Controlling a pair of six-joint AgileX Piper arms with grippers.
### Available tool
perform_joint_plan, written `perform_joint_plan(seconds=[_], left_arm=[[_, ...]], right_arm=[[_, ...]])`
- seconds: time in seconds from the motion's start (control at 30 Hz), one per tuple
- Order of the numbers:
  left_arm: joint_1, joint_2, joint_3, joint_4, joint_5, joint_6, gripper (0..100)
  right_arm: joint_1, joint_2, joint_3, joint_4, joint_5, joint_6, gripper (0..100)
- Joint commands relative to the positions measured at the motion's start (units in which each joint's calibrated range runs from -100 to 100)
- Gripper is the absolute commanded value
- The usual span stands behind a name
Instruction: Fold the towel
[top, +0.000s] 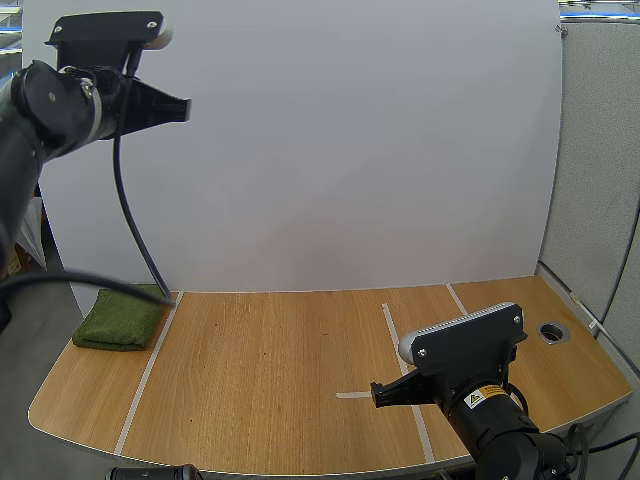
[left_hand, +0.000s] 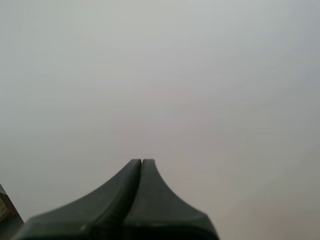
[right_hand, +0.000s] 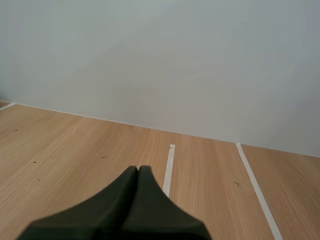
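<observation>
A green towel (top: 122, 318) lies folded into a thick pad at the far left of the wooden table (top: 290, 380), left of a white tape line. My left gripper (top: 183, 108) is raised high above the table's left side, shut and holding nothing; in the left wrist view its fingers (left_hand: 141, 165) lie together as one dark wedge against the white backdrop. My right gripper (top: 378, 392) sits low near the table's front right, shut and holding nothing; in the right wrist view it (right_hand: 138, 170) points across bare wood toward the back wall.
White tape lines (top: 404, 375) mark the tabletop into sections, also seen as tape lines (right_hand: 169, 169) in the right wrist view. A round cable hole (top: 552, 331) sits at the back right. A white wall panel (top: 330, 150) stands behind the table.
</observation>
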Motion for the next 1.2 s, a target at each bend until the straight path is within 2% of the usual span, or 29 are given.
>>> perform_joint_plan(seconds=[0.0,0.1,0.23,0.47,0.6,1.07,1.17], left_arm=[[-3.78,-5.15,8.33,12.95,-6.52,-14.59,0],[-5.42,-10.57,16.12,20.74,-9.10,-21.67,0],[-6.77,-19.65,26.17,23.97,-9.63,-24.50,0],[-6.83,-36.20,40.52,24.35,-7.24,-24.50,0],[-6.83,-41.34,45.21,24.75,-4.38,-24.50,0],[-6.83,-42.08,62.51,25.79,-5.86,-24.50,0],[-6.83,-42.08,65.74,25.70,-9.57,-24.50,0]], right_arm=[[0.07,-0.41,0.00,0.29,-0.33,-0.14,0],[0.07,-0.41,0.00,0.29,-0.33,-0.14,0],[0.07,-0.41,0.00,0.29,-0.33,-0.14,0],[0.07,-0.41,0.00,0.29,-0.33,-0.14,0],[0.07,-0.41,0.00,0.29,-0.33,-0.14,0],[0.07,-0.41,0.00,0.29,-0.33,-0.14,0],[0.07,-0.41,0.00,0.29,-0.33,-0.14,0]])
